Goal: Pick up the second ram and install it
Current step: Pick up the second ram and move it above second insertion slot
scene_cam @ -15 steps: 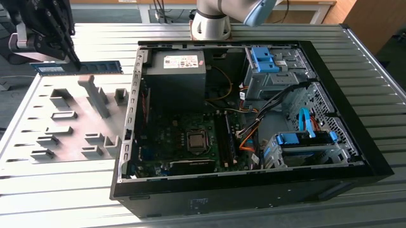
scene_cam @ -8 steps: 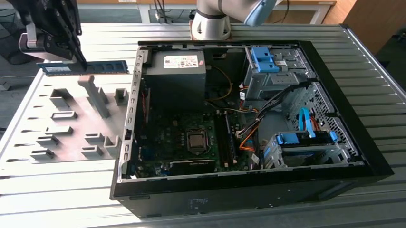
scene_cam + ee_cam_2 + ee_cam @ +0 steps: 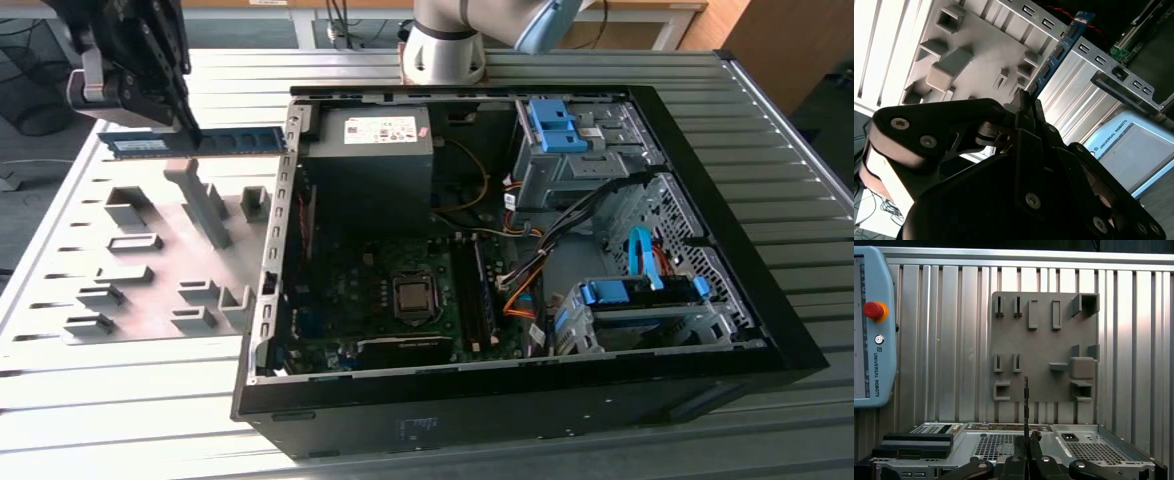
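Fingers clenched on the second ram, which juts out sideways from them, raised above the grey holder plate on the table. Judged step: carrying, not yet installed. Seating calls for edge-to-slot alignment.

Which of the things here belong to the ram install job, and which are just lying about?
Job: ram, held in the gripper; black slots on the motherboard in the open case.
Lying about: grey holder plate; pendant; power supply; blue drive cages.
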You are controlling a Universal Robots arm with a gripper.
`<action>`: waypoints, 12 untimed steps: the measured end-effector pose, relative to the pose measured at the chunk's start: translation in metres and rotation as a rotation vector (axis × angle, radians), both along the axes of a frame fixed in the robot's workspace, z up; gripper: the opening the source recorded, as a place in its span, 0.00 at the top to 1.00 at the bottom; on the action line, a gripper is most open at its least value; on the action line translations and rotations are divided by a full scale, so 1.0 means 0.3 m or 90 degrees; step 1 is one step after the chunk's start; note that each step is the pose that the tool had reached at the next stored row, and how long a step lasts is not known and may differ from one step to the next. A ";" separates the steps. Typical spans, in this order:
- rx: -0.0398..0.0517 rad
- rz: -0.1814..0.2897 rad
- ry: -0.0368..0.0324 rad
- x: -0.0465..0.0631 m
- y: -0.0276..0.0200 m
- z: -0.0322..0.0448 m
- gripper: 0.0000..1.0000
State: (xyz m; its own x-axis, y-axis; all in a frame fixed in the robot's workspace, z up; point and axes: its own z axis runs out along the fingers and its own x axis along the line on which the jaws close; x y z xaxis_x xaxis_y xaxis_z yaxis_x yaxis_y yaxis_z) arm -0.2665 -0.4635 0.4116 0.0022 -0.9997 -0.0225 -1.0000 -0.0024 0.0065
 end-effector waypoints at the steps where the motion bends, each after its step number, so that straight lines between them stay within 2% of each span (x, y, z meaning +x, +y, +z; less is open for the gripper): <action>1: 0.0000 0.000 0.0000 0.007 0.000 0.000 0.86; 12: 0.0000 0.000 0.0000 0.063 0.000 0.000 0.86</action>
